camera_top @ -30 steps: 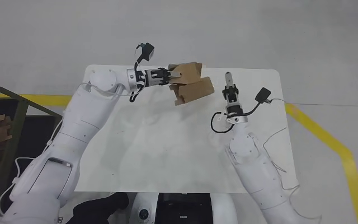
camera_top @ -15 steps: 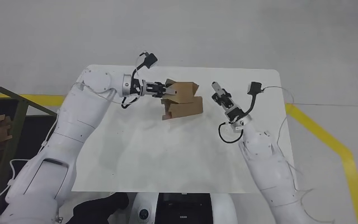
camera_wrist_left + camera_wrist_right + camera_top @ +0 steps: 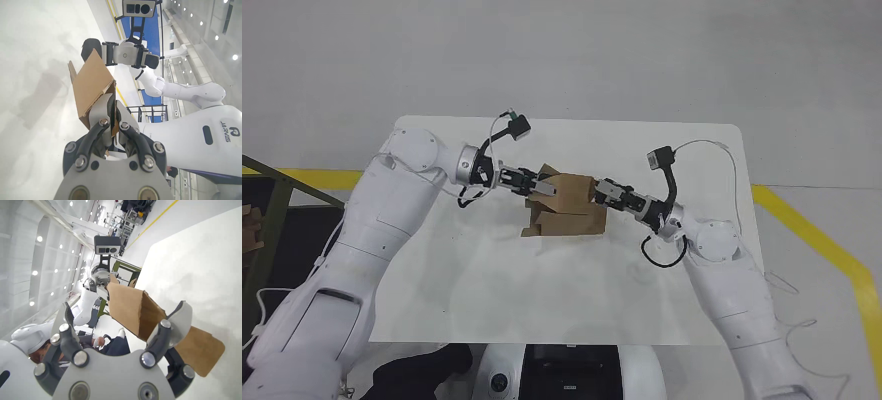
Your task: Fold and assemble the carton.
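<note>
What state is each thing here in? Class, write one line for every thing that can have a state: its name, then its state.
carton, partly folded, flaps loose, not yet assembled.
left tool, shut on a panel of the carton.
right tool, open, fingers spread wide at the carton's open end.

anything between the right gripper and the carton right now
Nothing visible. The right gripper is open right at the carton, whose near edge sits between its spread fingers, with no other object in the gap. The left gripper is shut on the carton's opposite side.
</note>
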Robot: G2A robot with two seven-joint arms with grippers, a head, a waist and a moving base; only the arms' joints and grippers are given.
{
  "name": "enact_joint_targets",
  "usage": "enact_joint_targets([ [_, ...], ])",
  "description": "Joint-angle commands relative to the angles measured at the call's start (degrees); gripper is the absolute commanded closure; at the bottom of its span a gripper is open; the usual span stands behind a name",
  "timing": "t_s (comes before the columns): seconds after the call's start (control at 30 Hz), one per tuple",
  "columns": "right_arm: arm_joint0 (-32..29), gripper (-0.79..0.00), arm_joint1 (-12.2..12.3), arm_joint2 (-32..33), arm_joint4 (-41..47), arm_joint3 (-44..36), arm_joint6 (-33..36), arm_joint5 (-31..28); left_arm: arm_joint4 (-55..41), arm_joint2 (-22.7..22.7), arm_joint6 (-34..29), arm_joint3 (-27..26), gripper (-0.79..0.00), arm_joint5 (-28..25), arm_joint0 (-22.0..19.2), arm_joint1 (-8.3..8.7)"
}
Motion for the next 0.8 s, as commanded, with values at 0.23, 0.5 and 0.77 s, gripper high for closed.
enact_joint_targets([
  [0.23,0.0,-0.785,0.0,0.1,0.1,0.1,0.0,-0.1,0.1,0.0,0.0,0.0,0.0,0.0,0.0,0.0],
  [0.5,0.0,-0.785,0.0,0.1,0.1,0.1,0.0,-0.1,1.1,-0.3,3.1,-1.0,0.0,1.1,1.3,0.14],
  [0.77,-1.3,-0.785,0.9,1.2,-0.7,-2.4,1.5,2.0,1.8,-1.1,4.0,-0.4,0.0,1.2,2.2,0.5],
])
